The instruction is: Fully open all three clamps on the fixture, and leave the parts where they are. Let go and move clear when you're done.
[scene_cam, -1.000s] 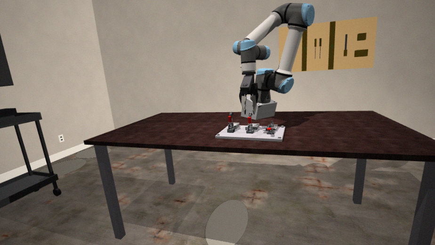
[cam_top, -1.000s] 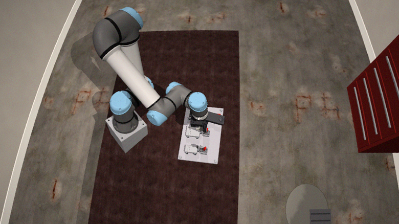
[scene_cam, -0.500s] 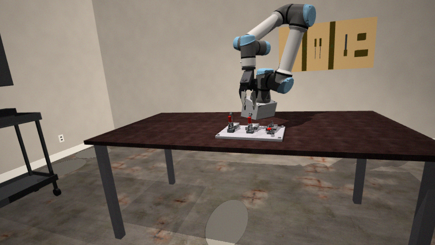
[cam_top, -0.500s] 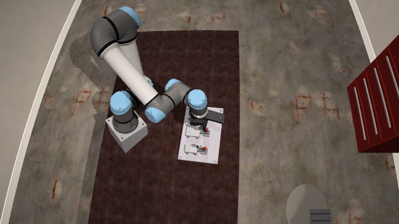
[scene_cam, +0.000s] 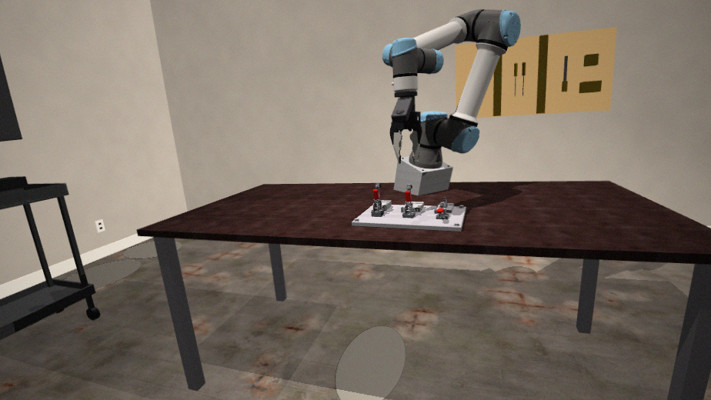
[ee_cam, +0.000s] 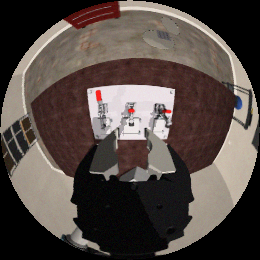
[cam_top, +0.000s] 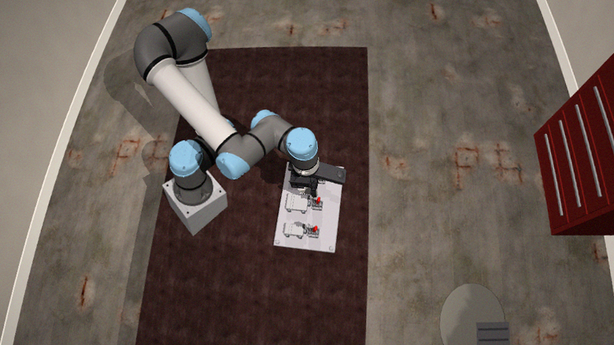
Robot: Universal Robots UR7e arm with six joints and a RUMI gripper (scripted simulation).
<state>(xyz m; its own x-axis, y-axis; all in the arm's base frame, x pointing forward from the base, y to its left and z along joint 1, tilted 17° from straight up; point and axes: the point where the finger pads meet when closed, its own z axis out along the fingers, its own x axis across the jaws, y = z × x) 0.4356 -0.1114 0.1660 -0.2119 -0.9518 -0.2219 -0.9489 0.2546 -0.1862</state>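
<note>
The white fixture plate point(scene_cam: 410, 219) lies on the dark table and carries three toggle clamps with red handles. In the exterior view the left clamp point(scene_cam: 376, 198) and the middle clamp point(scene_cam: 408, 197) have their handles upright. The right clamp point(scene_cam: 440, 211) has its handle lying low. My gripper point(scene_cam: 398, 148) hangs well above the plate, over the middle clamp, clear of everything. In the wrist view my gripper's fingers stand a little apart with nothing between them, and the three clamps point(ee_cam: 131, 112) show beyond them. From above, my gripper point(cam_top: 308, 187) hides one clamp.
White parts point(cam_top: 293, 204) sit on the plate point(cam_top: 307, 212) beside the clamps. The arm's grey base block point(scene_cam: 422, 178) stands behind the plate. A black cart point(scene_cam: 35, 248) is at the far left and a red cabinet point(cam_top: 608, 139) to the right, both off the table.
</note>
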